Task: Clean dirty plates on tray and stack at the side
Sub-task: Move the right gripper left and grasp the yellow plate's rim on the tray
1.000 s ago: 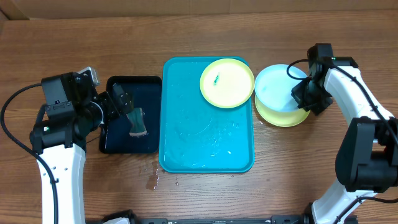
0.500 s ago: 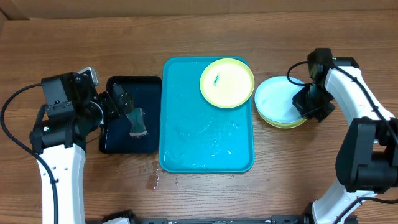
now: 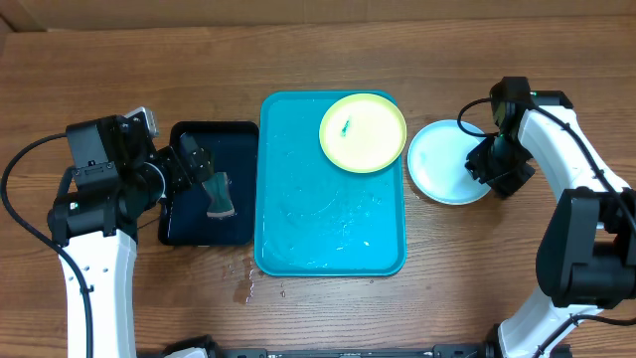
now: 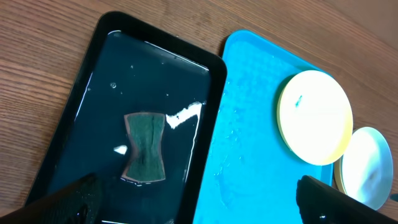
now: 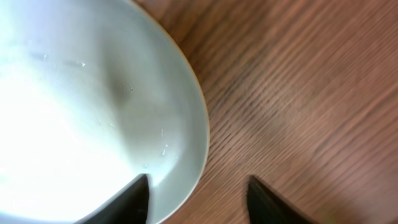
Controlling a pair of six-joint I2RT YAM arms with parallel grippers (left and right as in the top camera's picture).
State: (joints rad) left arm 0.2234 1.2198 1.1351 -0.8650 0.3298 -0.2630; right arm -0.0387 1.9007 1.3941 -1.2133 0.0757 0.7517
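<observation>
On the far right corner of the blue tray (image 3: 318, 219) lies a yellow-green plate (image 3: 363, 132) with a small blue smear. A light blue plate (image 3: 445, 162) rests flat on the table right of the tray; whatever is beneath it is hidden from above. My right gripper (image 3: 490, 162) stands open at that plate's right rim. In the right wrist view one fingertip (image 5: 134, 199) is over the light blue plate (image 5: 74, 106), the other over bare wood, gripping nothing. My left gripper (image 4: 199, 205) hangs wide open over the left part of the black tray.
A black tray (image 3: 194, 214) holding water and a green sponge (image 3: 219, 194) sits left of the blue tray. The blue tray's floor is wet. Water drops (image 3: 243, 288) mark the wood by its near left corner. Cardboard lines the table's far edge.
The right gripper lowered the tilted light blue plate flat onto the yellow-green plate beside the tray, then opened. The left arm has not moved.
</observation>
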